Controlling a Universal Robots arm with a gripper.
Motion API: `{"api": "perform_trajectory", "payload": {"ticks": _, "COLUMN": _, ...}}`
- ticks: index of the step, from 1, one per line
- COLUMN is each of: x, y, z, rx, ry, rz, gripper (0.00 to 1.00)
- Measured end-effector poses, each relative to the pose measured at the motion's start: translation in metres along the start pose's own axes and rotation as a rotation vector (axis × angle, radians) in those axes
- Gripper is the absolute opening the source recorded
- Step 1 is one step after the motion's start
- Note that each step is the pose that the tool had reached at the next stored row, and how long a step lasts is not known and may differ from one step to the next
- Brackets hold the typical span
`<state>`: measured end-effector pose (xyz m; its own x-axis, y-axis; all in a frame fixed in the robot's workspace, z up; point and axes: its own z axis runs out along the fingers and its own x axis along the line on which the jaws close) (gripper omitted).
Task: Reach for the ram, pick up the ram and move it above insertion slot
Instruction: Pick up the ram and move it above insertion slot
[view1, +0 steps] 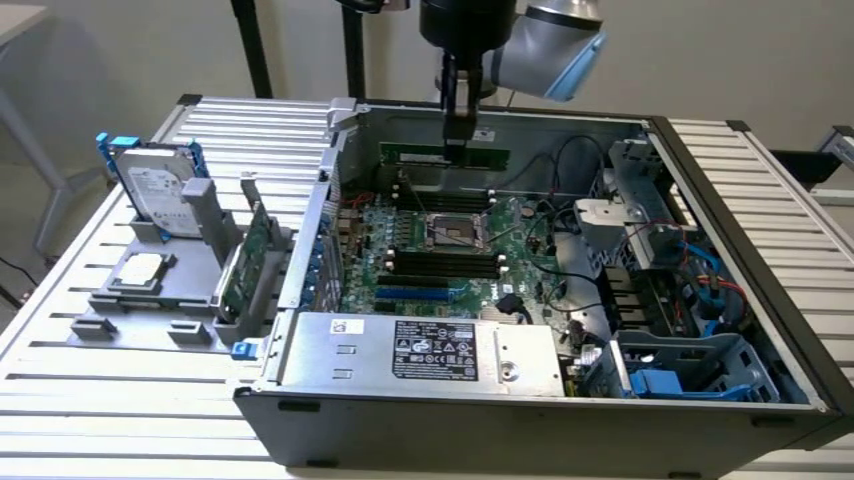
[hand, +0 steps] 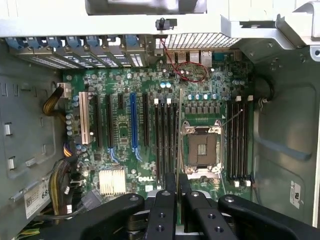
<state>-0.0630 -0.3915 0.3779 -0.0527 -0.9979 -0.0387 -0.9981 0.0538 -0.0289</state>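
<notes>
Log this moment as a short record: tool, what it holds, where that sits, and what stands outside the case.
tool: shut on the ram, above the open computer case
ram: green stick, held edge-on over the motherboard
ram in wrist view: thin edge beside the CPU socket
outside the case, exterior view's left: hard drive upright in a grey holder
</notes>
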Motion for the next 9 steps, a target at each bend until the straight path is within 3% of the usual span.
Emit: {"api": "perform_trajectory", "payload": {"ticks": 9, "x": -0.0002, "y": -0.0019, "z": 0.0001, "rx": -0.0010, "ry": -0.0001, "rz": -0.004, "gripper": 0.14}}
